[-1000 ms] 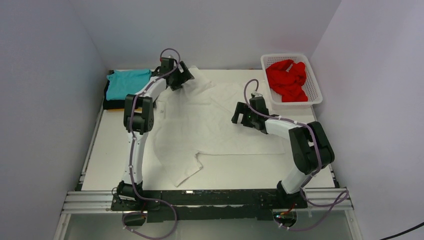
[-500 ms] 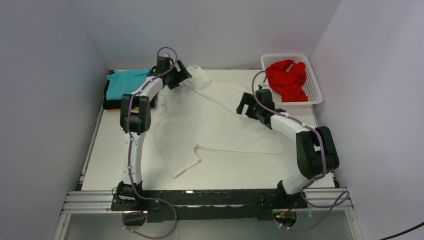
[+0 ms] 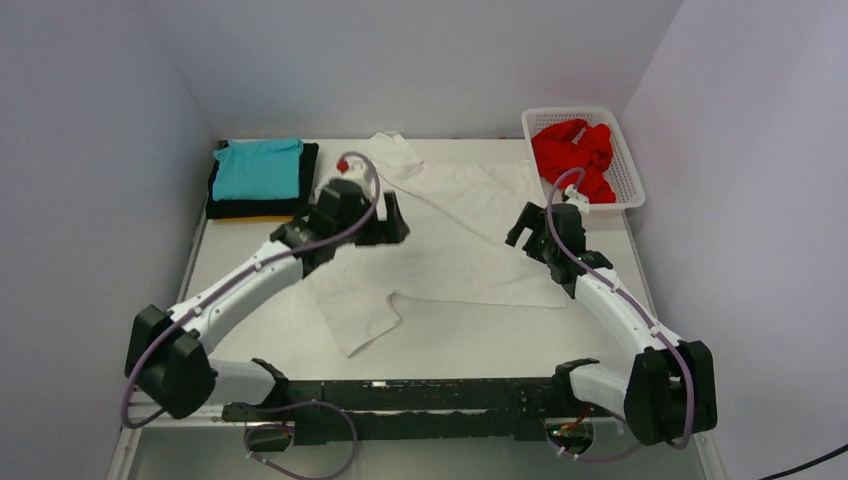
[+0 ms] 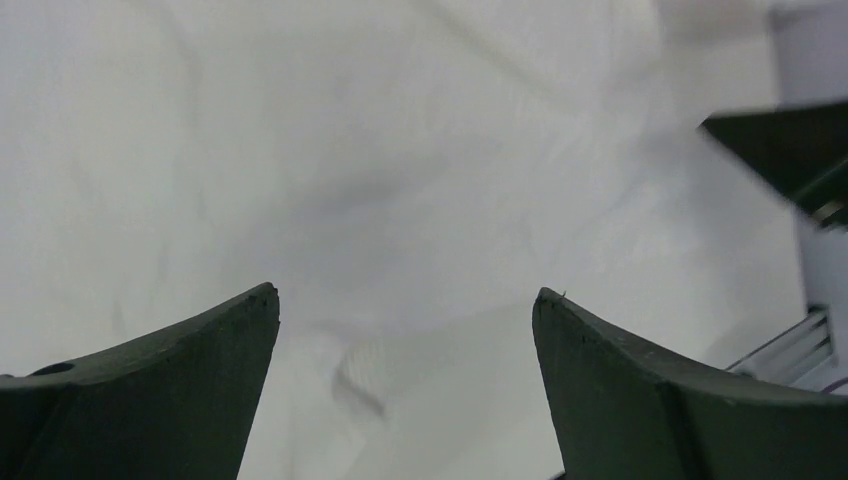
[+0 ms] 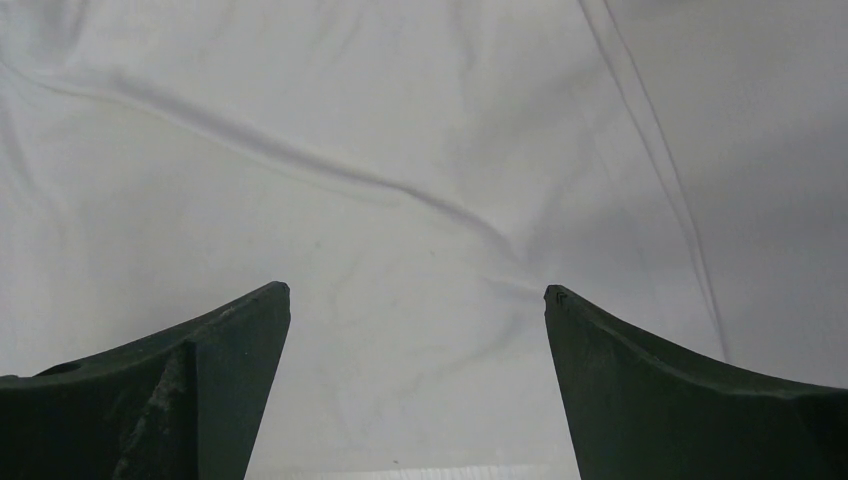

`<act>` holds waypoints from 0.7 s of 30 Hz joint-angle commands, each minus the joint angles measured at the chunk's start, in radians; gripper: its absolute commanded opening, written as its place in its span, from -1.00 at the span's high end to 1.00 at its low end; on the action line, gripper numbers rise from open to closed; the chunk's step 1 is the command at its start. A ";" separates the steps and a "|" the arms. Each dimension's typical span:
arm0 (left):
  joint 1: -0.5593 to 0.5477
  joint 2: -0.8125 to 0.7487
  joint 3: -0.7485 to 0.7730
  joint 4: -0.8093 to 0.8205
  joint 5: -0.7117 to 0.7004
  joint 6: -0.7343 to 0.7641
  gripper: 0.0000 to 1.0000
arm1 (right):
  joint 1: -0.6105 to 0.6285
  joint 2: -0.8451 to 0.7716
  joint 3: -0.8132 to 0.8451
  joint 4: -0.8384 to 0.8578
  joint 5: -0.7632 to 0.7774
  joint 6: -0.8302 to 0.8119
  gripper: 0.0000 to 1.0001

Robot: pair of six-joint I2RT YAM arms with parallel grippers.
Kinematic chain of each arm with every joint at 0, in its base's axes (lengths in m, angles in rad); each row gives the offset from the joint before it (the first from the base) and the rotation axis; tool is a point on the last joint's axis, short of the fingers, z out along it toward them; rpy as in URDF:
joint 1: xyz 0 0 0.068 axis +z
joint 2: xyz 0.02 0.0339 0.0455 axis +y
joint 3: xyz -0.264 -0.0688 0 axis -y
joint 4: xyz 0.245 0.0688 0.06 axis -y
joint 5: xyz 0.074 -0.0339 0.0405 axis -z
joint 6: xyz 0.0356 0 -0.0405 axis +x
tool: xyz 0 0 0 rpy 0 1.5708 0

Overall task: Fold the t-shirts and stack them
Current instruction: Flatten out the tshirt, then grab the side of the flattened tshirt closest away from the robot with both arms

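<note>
The large white t-shirt (image 3: 460, 240) lies spread over the middle of the table, one sleeve at the far edge and one (image 3: 355, 320) toward the front. My left gripper (image 3: 392, 222) hovers over its left part, open and empty; in the left wrist view (image 4: 405, 295) white fabric (image 4: 400, 150) shows between the jaws. My right gripper (image 3: 522, 232) is open and empty above the shirt's right part; in the right wrist view (image 5: 417, 290) wrinkled white fabric (image 5: 400, 150) lies below. A folded teal shirt (image 3: 258, 168) tops a black (image 3: 215, 200) and yellow-orange (image 3: 245, 217) stack at the far left. The red shirt (image 3: 573, 160) lies crumpled in the basket.
The white lattice basket (image 3: 630, 190) stands at the far right corner. Walls close in the table on the left, back and right. A metal rail (image 3: 420, 390) runs along the near edge by the arm bases.
My left gripper has drawn back from the shirt's far left corner to over its middle left. My right gripper has shifted right. The shirt's far sleeve now lies flat by the back edge.
</note>
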 commanded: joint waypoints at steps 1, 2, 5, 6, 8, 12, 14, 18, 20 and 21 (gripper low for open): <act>-0.150 -0.102 -0.237 -0.229 -0.202 -0.121 -0.99 | -0.014 -0.061 -0.044 -0.069 0.009 0.003 -1.00; -0.190 -0.137 -0.274 -0.257 -0.211 -0.161 -0.99 | -0.015 -0.070 -0.053 -0.071 0.014 0.009 -1.00; -0.282 -0.241 -0.377 -0.313 -0.216 -0.249 -0.96 | -0.021 -0.093 -0.085 -0.049 0.019 0.025 -1.00; -0.312 -0.272 -0.407 -0.337 -0.234 -0.265 -0.94 | -0.024 -0.097 -0.090 -0.044 0.020 0.028 -1.00; -0.347 -0.322 -0.474 -0.401 -0.269 -0.321 -0.90 | -0.028 -0.098 -0.089 -0.055 0.025 0.024 -1.00; -0.361 -0.399 -0.591 -0.432 -0.204 -0.392 -0.68 | -0.036 -0.098 -0.093 -0.066 0.042 0.020 -1.00; -0.381 -0.424 -0.629 -0.403 -0.176 -0.397 -0.58 | -0.039 -0.102 -0.102 -0.055 0.036 0.024 -1.00; -0.399 -0.407 -0.648 -0.381 -0.172 -0.395 -0.53 | -0.043 -0.098 -0.104 -0.058 0.032 0.021 -1.00; -0.400 -0.369 -0.648 -0.380 -0.189 -0.400 -0.39 | -0.046 -0.098 -0.103 -0.065 0.042 0.019 -1.00; -0.399 -0.349 -0.645 -0.380 -0.200 -0.405 -0.37 | -0.046 -0.098 -0.104 -0.066 0.047 0.020 -1.00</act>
